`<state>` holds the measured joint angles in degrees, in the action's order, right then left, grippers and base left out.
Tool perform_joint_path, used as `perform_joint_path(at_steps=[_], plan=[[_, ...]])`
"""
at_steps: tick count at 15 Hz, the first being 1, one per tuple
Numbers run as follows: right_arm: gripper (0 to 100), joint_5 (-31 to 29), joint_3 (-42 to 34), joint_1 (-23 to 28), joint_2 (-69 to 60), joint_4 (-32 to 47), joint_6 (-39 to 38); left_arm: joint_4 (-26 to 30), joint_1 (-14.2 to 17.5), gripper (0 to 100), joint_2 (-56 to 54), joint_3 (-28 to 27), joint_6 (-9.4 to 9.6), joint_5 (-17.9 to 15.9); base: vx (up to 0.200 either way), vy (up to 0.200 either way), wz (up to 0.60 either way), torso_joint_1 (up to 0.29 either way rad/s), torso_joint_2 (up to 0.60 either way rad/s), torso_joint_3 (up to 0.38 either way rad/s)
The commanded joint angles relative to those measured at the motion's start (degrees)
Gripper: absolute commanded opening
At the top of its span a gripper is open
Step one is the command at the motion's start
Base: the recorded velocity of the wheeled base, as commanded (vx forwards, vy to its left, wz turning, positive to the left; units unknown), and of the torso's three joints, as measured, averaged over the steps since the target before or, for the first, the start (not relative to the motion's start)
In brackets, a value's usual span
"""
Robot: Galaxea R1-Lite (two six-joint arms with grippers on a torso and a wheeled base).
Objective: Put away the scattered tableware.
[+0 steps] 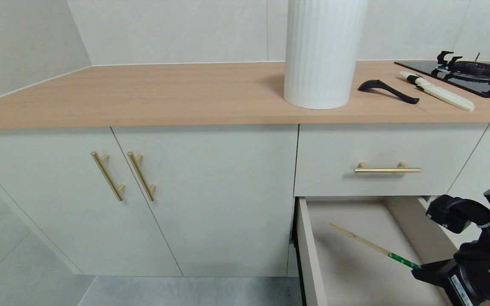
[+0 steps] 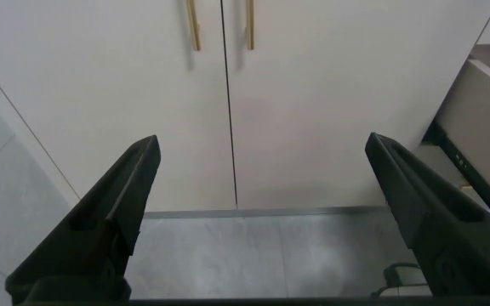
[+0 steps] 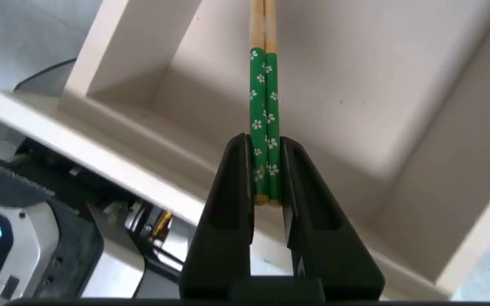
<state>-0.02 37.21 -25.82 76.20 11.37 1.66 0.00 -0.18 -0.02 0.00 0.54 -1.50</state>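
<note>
My right gripper [image 3: 264, 174] is shut on a pair of wooden chopsticks [image 3: 261, 102] with green flowered ends. It holds them over the open drawer [image 1: 309, 246] at the lower right, and the chopsticks [image 1: 370, 245] slant into the drawer's inside. On the wooden counter lie a black spoon [image 1: 387, 90] and a white knife [image 1: 436, 91], to the right of a tall white ribbed vase [image 1: 319, 53]. My left gripper [image 2: 262, 221] is open and empty, low in front of the cabinet doors [image 2: 228, 102] above the grey floor.
A closed drawer with a gold handle [image 1: 387, 169] sits above the open one. Two gold door handles [image 1: 121, 175] are on the cabinet at left. A black gas hob [image 1: 474, 72] occupies the counter's far right. The left stretch of the counter [image 1: 143, 93] is bare.
</note>
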Motion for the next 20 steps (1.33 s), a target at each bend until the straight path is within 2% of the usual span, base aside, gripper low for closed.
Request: perform_joint_path(at_steps=[1, 3, 5, 9, 11, 20], plan=[[0, -0.15, 0.15, -0.02, 6.85, -2.5, -0.78, 0.0, 0.01, 100, 0.02, 0.0, -0.01, 0.01, 0.0, 0.0, 0.0, 0.0, 0.0, 0.0], [0, -0.15, 0.76, -0.11, 11.69, -7.16, -5.7, 0.0, 0.01, 100, 0.02, 0.0, -0.01, 0.01, 0.0, 0.0, 0.0, 0.0, 0.0, 0.0], [0, -0.59, 0.68, -0.2, 17.93, -15.77, -10.97, 0.0, 0.01, 100, 0.02, 0.0, -0.01, 0.01, 0.0, 0.0, 0.0, 0.0, 0.0, 0.0], [0, -8.24, 0.59, -0.9, 30.58, -29.3, -18.01, 0.0, 0.01, 100, 0.02, 0.0, -0.01, 0.01, 0.0, 0.0, 0.0, 0.0, 0.0, 0.0], [0, -9.64, 0.32, -0.9, 34.98, -34.05, -18.71, 0.0, 0.01, 100, 0.02, 0.0, -0.01, 0.01, 0.0, 0.0, 0.0, 0.0, 0.0, 0.0], [0, -11.67, 0.76, -0.9, 40.69, -38.8, -20.64, 0.0, 0.01, 100, 0.02, 0.0, -0.01, 0.01, 0.0, 0.0, 0.0, 0.0, 0.0, 0.0]])
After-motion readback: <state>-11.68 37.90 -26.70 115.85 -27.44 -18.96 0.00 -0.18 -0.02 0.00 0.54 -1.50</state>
